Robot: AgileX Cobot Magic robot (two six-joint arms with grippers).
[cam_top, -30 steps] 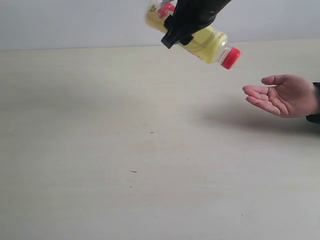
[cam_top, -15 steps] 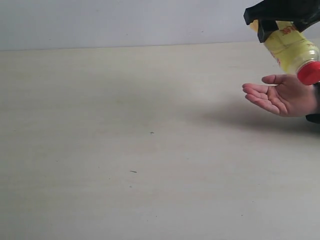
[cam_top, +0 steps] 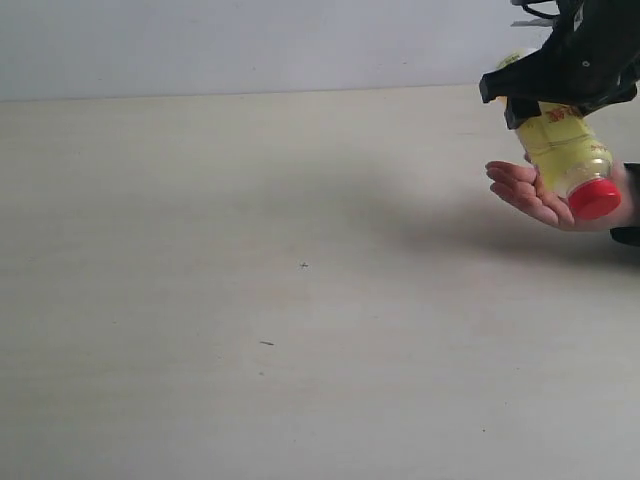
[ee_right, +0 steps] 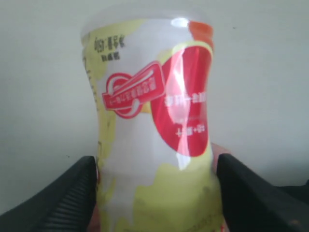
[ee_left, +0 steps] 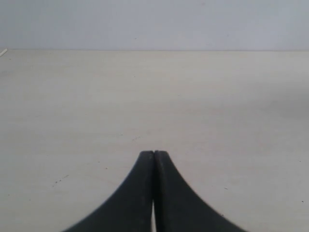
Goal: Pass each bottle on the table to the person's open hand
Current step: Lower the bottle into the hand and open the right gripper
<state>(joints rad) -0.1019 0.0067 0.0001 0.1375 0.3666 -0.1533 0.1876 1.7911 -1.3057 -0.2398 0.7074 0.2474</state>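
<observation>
The table (cam_top: 250, 300) is bare and open across the whole left and middle of the exterior view, marked only by a tiny dark speck (cam_top: 304, 265) and a short dark fleck (cam_top: 266, 343) nearer the front. Its far edge runs straight along the pale wall (cam_top: 250, 45). All the action sits at the right edge of that view. There the right gripper (cam_top: 540, 100) reaches down from the upper corner, and its black fingers (ee_right: 67, 193) are spread wide and clamped on either side of the yellow bottle (cam_top: 568, 150). The bottle hangs clear of the table, tilted with its red cap (cam_top: 595, 198) lowest and pointing down to the right. It is right over the person's hand (cam_top: 525, 192), which is held palm up with the fingers pointing left. The cap overlaps the palm, but whether it touches cannot be told. The left gripper (ee_left: 154, 159) has its jaws pressed together with nothing between them, over bare table. The bottle's label is yellow and white with a red panel and a slanted red banner. Both carry white writing, and there is small dark print elsewhere, all too blurred to read.
</observation>
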